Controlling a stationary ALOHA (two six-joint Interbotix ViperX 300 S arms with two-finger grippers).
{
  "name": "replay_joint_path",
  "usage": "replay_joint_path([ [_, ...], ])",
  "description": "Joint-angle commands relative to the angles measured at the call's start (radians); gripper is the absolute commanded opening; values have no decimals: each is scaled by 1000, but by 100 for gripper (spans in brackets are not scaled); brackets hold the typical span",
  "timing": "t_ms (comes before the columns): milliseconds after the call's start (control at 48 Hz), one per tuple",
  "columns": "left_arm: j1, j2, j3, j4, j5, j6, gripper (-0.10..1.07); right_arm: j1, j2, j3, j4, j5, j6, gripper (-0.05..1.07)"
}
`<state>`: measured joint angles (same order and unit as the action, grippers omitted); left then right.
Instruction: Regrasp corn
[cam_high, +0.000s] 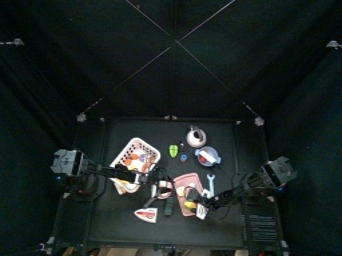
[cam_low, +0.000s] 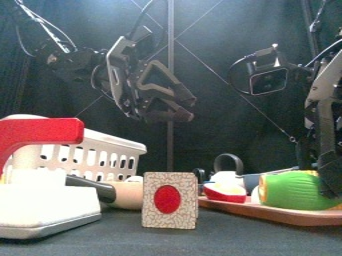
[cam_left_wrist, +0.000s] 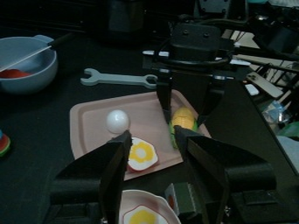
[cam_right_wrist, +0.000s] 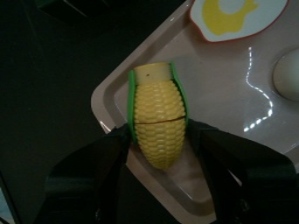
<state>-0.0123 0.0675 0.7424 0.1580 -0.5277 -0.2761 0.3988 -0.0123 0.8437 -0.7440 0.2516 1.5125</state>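
The corn (cam_right_wrist: 158, 112), a stubby yellow cob with green husk, lies along one edge of the pinkish board (cam_right_wrist: 233, 105). My right gripper (cam_right_wrist: 160, 133) is down over the corn and open, one jaw close on each side of the cob's near end. The left wrist view shows the corn (cam_left_wrist: 183, 122) between the right gripper's fingers (cam_left_wrist: 163, 94). In the front view the corn (cam_low: 297, 188) rests at the right on the board (cam_low: 287, 212). My left gripper (cam_left_wrist: 158, 144) hangs open left of the board with nothing in it, short of the cob.
An egg (cam_left_wrist: 117, 121) and a fried egg (cam_left_wrist: 140, 153) share the board. A wrench (cam_left_wrist: 117, 79) and a blue bowl (cam_left_wrist: 24, 66) lie beyond it. At the back left stands a white basket (cam_low: 80, 160), and in front a card with a red circle (cam_low: 170, 200).
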Motion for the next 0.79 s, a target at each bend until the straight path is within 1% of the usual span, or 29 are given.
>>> replay_joint_path([
  [0, 3, -18, -14, -2, -3, 0, 83, -5, -17, -14, 2, 5, -2, 74],
  [125, 3, -18, -12, -2, -3, 0, 83, -5, -35, -18, -3, 11, -3, 66],
  [250, 3, -21, -12, 0, -3, 0, 83, -3, -89, -5, -18, 14, -3, 59],
  [375, 3, -23, -11, -2, -3, -2, 83, -5, -140, 18, -34, 15, -2, 59],
  [562, 3, -23, -11, 0, -3, 0, 83, -5, -184, 29, -48, 17, -3, 58],
  [771, 3, -21, -11, 2, -3, 0, 83, -2, -241, 32, -137, 12, 2, 58],
])
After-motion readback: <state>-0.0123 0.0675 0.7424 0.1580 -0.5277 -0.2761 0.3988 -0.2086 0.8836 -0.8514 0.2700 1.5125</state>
